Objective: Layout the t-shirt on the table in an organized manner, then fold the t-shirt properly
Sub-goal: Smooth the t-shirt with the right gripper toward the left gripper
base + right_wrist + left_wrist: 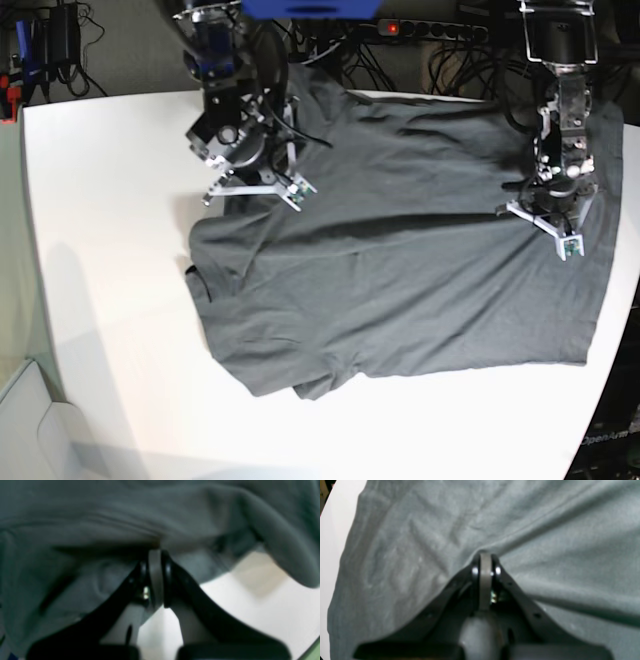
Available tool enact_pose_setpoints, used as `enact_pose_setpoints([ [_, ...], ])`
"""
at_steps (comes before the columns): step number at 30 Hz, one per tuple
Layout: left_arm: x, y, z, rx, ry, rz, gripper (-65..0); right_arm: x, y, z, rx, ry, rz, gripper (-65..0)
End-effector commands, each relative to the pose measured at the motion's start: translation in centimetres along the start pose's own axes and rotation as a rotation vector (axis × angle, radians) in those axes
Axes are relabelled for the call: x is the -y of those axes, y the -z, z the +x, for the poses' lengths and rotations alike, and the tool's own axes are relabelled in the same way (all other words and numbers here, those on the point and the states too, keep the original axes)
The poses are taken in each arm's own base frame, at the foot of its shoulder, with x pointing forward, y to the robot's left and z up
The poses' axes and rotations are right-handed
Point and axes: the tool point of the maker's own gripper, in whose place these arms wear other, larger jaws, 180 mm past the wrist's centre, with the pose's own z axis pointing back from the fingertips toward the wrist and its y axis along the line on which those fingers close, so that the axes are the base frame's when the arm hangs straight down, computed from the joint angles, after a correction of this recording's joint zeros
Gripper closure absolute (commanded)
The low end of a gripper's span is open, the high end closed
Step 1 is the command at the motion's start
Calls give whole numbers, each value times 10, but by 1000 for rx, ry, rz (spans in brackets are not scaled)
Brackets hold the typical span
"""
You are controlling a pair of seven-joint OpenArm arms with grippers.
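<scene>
Both pincers clamped on wrinkled charcoal t-shirt (spread across white table)

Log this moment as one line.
phase: layout | left gripper: shut on t-shirt | right gripper: shut on t-shirt | table: shirt spread, wrinkled

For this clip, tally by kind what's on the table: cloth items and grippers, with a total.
t-shirt: 1
Grippers: 2, the left gripper and the right gripper, both shut on the t-shirt
Total: 3, all on the white table
</scene>
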Motion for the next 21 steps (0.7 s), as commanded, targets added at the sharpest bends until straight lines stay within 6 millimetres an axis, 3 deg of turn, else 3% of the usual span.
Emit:
enact_pose_setpoints([
  [1, -4, 0, -3, -27, 2, 7, -1, 2, 1, 1, 6, 16, 2, 0],
  [5, -6, 0, -1, -22, 3, 10, -1, 3, 3, -22, -32, 71, 5, 0],
  [12, -5, 1, 6, -8, -2, 8, -1, -38, 4, -53, -76, 83, 83, 0],
  [15, -4, 2, 14, 5, -7, 7, -1, -51, -5, -57, -42, 90, 91, 0],
  [21, 1, 3, 30, 33, -11, -2, -1, -48, -27, -68, -30, 91, 48, 0],
])
